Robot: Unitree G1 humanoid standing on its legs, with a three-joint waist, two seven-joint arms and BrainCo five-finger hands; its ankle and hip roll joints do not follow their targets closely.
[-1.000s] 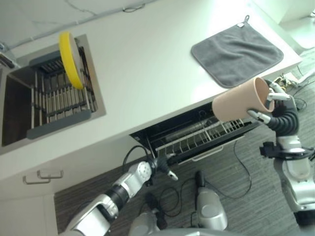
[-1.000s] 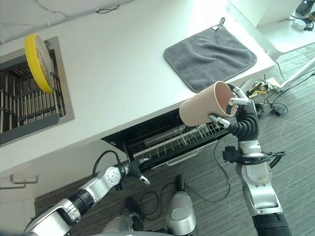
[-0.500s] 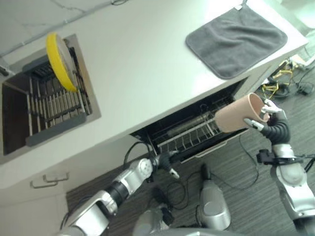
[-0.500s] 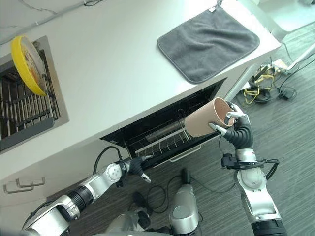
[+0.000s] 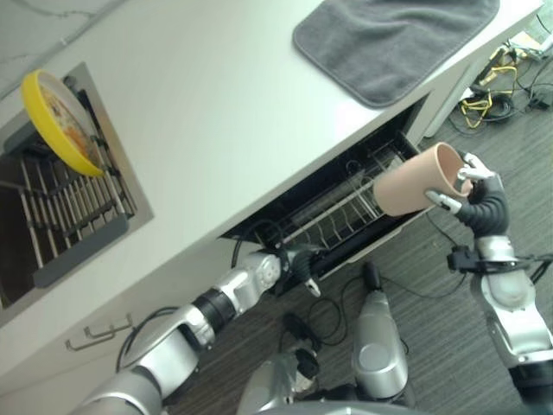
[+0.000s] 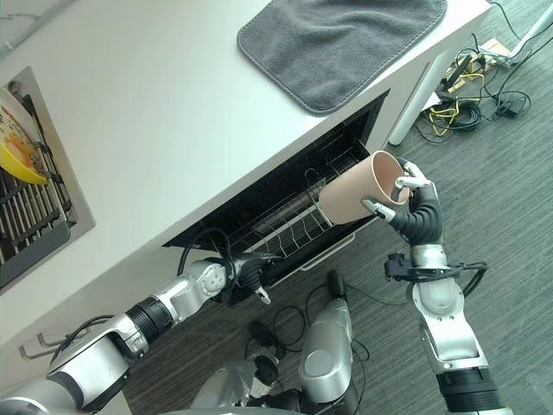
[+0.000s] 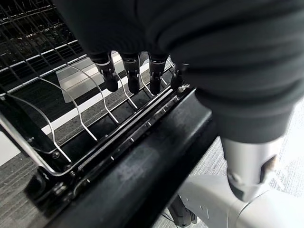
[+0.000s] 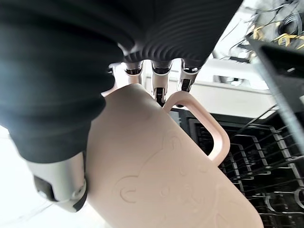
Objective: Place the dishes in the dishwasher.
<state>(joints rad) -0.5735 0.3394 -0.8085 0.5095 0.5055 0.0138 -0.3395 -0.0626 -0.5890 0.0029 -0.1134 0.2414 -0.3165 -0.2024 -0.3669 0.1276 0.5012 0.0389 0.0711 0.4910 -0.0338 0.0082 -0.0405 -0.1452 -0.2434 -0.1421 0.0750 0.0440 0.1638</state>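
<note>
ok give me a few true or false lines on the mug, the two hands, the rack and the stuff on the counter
1. The right hand holds a pink mug in the air beside the open dishwasher. True.
2. The mug already stands in the dishwasher rack. False: it is outside the rack, tipped on its side in the hand.
3. The left hand is at the front edge of the pulled-out rack. True.
4. A grey cloth lies on the white counter. True.
5. The yellow plate lies flat on the counter. False: it stands on edge in the sink's drying rack.
6. The left hand holds a second mug. False: no mug is in it.
</note>
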